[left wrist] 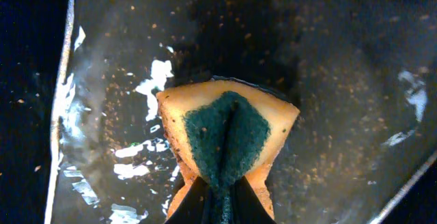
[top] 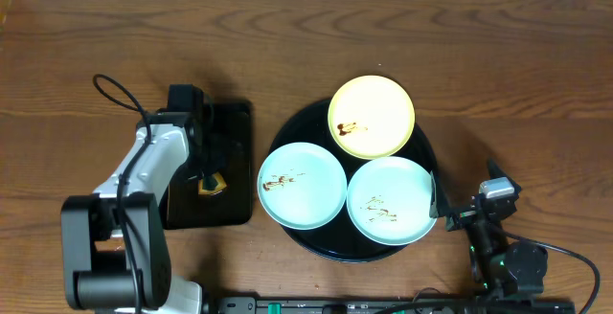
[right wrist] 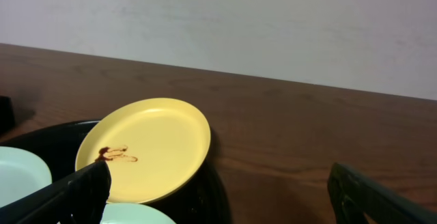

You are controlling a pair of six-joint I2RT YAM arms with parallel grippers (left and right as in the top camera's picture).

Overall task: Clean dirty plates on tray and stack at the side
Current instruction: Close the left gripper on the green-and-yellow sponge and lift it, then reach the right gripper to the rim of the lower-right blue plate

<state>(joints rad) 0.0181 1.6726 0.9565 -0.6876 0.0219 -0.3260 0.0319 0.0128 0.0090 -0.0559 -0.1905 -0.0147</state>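
the left tool point(left wrist: 218, 200) is clamped tight on a sponge point(left wrist: 229, 138), yellow with a dark green scouring face, which the pinch creases down the middle. only the dark tips of the tool show at the bottom edge of the left wrist view, and the sponge's lower end is cut off there. under it lies the small rectangular tray point(left wrist: 341, 80), black, glossy and speckled with pale glare patches. whether the sponge touches that floor cannot be told. from overhead the left arm point(top: 153, 161) covers much of this small tray, and the sponge shows only as a yellow spot.

the round black tray point(top: 287, 132) sits right of it on the brown table point(top: 498, 65) and carries all three plates, which hide most of its floor. the yellow plate point(top: 372, 116) is at the far side. one mint plate point(top: 302, 185) is at the near left and the other mint plate point(top: 390, 199) at the near right. each has brown smears, and they lie close together, rims overhanging the tray's edge.

the right tool point(top: 442, 209) waits just beside the near-right mint plate, spread wide with nothing between its fingers point(right wrist: 68, 193). in the right wrist view both mint plates are cropped to slivers. behind the table stands a pale wall point(right wrist: 273, 26).
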